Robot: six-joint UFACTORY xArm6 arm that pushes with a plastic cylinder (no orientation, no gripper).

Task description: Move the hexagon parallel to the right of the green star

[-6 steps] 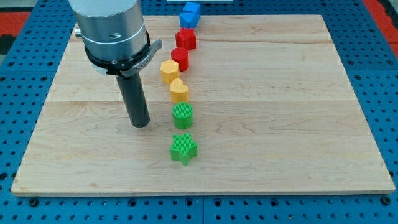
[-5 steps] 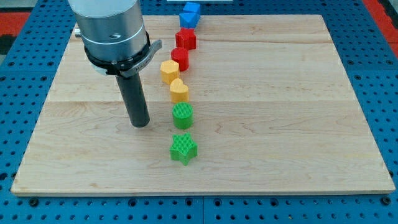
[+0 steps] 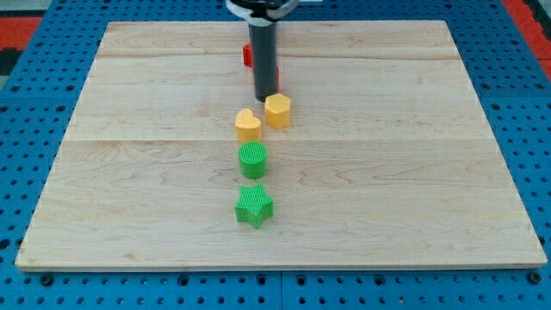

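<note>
My tip point(image 3: 265, 98) sits on the wooden board point(image 3: 413, 164) just above and left of the yellow hexagon point(image 3: 277, 111), touching it or very nearly; no pincer on this arm, just a dark rod, so nothing to open or close. The hexagon lies near the board's middle toward the view's top, just right of and slightly above the yellow heart-shaped block point(image 3: 248, 126), the two close together or touching. Below the heart sits the green cylinder point(image 3: 253, 160), and below that, with a small gap, the green star point(image 3: 254, 206), toward the view's bottom. So the hexagon is well apart from the star, up the column and a bit to the right of it, not level with it. A red block point(image 3: 246, 55) peeks out from behind the rod on its left side near the view's top; shape can't be made out. Board rests on a blue pegboard surface point(image 3: 34, 103).
</note>
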